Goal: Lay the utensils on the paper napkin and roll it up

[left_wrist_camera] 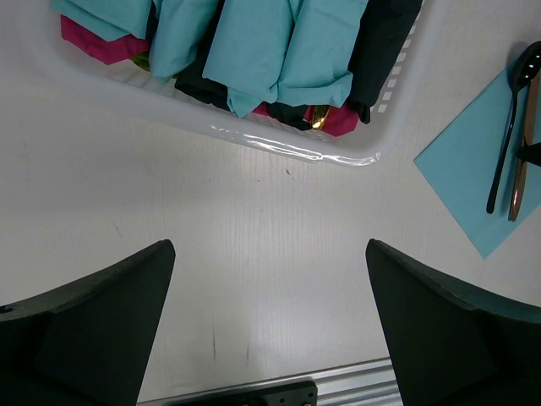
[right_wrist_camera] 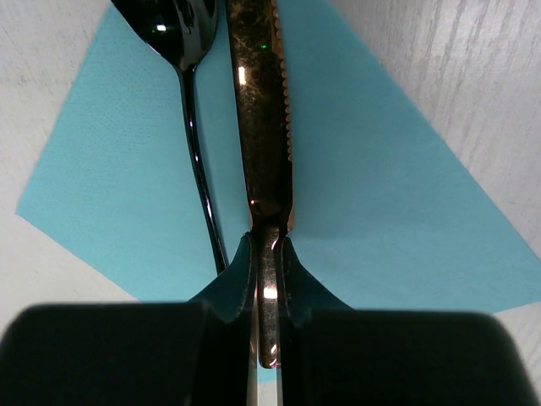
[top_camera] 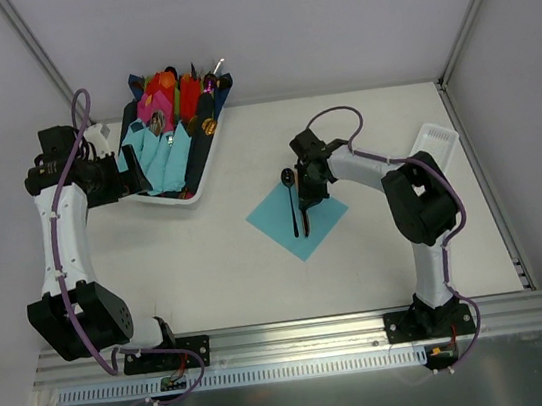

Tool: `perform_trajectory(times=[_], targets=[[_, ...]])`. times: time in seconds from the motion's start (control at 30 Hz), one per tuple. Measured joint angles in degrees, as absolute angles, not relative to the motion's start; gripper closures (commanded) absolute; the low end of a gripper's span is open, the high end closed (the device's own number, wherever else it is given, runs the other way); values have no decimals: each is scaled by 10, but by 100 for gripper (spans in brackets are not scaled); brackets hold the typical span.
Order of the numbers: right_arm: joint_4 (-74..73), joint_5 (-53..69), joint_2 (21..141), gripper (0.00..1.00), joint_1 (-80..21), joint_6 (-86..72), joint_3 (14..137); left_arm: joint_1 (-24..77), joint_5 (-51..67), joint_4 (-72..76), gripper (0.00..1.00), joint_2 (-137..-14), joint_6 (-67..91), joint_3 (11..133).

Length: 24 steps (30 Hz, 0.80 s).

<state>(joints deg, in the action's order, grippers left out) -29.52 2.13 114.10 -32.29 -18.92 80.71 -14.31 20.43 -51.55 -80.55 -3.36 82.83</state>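
Note:
The teal paper napkin (top_camera: 297,217) lies flat as a diamond in the middle of the table; it also shows in the right wrist view (right_wrist_camera: 380,186) and the left wrist view (left_wrist_camera: 473,178). A dark spoon (top_camera: 291,200) lies on it, bowl at the far corner (right_wrist_camera: 190,93). My right gripper (top_camera: 307,196) (right_wrist_camera: 268,245) is shut on the handle of a copper-brown serrated knife (right_wrist_camera: 262,110), held just over the napkin beside the spoon. My left gripper (top_camera: 128,172) (left_wrist_camera: 270,321) is open and empty, near the white tray.
A white tray (top_camera: 207,161) at the back left holds several rolled napkins in teal, pink, red and navy (left_wrist_camera: 254,51). A small white basket (top_camera: 435,145) sits at the right behind the right arm. An aluminium rail (top_camera: 291,342) runs along the near edge.

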Motion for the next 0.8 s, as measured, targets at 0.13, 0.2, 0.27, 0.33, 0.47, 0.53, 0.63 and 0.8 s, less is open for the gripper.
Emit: perform_trajectory(times=[0.13, 0.2, 0.27, 0.33, 0.47, 0.53, 0.63, 0.8], targets=[[-294, 20, 1141, 100, -325, -195, 804, -143, 204, -515, 1, -805, -33, 827], [-294, 19, 1141, 100, -328, -197, 804, -143, 204, -515, 1, -804, -33, 827], [-293, 20, 1141, 100, -329, -199, 803, -143, 204, -515, 1, -804, -34, 826], [-293, 19, 1141, 100, -331, -202, 803, -143, 204, -514, 1, -804, -33, 825], [-293, 20, 1141, 97, -334, -207, 803, -143, 204, -513, 1, -802, -33, 823], [-293, 20, 1141, 89, -334, -210, 803, -143, 204, -513, 1, -801, -33, 823], [-293, 20, 1141, 82, -334, -214, 803, -143, 204, -513, 1, -801, -34, 821], [-293, 20, 1141, 74, -334, -221, 803, -143, 204, -513, 1, -801, -34, 819]])
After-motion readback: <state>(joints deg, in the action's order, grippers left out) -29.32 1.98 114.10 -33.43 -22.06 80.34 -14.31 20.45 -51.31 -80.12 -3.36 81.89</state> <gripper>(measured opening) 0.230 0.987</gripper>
